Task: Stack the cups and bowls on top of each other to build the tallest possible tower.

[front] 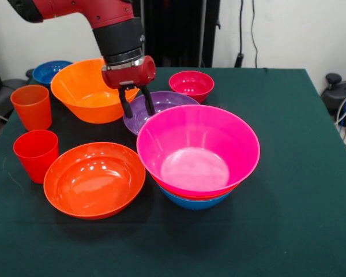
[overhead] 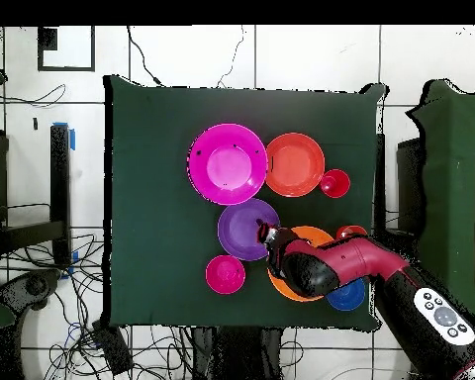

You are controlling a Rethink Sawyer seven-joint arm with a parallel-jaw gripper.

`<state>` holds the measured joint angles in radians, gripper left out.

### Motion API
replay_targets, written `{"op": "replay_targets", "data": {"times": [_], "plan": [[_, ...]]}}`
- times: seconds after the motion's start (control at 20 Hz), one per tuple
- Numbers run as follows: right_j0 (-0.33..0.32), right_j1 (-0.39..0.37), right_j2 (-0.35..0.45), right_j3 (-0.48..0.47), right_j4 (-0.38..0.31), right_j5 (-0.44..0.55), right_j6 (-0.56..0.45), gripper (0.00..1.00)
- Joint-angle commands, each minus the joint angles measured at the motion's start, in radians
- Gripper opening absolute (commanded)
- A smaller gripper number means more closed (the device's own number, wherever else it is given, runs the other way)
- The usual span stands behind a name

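My gripper (front: 136, 108) is open and hangs low over the left rim of the purple bowl (front: 161, 104), both fingers inside the rim. It also shows in the overhead view (overhead: 265, 236) at the edge of the purple bowl (overhead: 245, 228). The tower (front: 198, 156) is the large pink bowl (overhead: 228, 163) nested on a red-orange bowl, with the medium blue bowl (front: 193, 202) as base. The other wide red-orange bowl (front: 94, 179), the yellow-orange bowl (front: 86, 92), the small magenta bowl (front: 191, 85) and the small blue bowl (front: 51, 70) stand alone. The ribbed orange cup (front: 32, 107) and the smooth red cup (front: 36, 154) stand upright at the left.
The dark green table (front: 300, 173) has its right third bare in the front view. The yellow-orange bowl sits close behind my gripper, touching or nearly touching the purple bowl. Cables and furniture lie beyond the table edges.
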<state>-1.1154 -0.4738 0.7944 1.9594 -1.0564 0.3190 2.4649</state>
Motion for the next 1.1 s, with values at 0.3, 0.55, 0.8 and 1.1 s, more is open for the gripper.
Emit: {"op": "replay_targets", "data": {"times": [0.3,0.55,0.8,1.1], "plan": [[-0.013,0.034,-0.037,-0.092,-0.061,0.180,-0.446,1.00],[-0.028,0.018,-0.031,-0.099,-0.034,0.198,-0.492,1.00],[-0.051,-0.007,-0.024,-0.088,-0.009,0.212,-0.546,1.00],[-0.049,0.011,-0.034,-0.103,-0.004,0.208,-0.565,1.00]]}}
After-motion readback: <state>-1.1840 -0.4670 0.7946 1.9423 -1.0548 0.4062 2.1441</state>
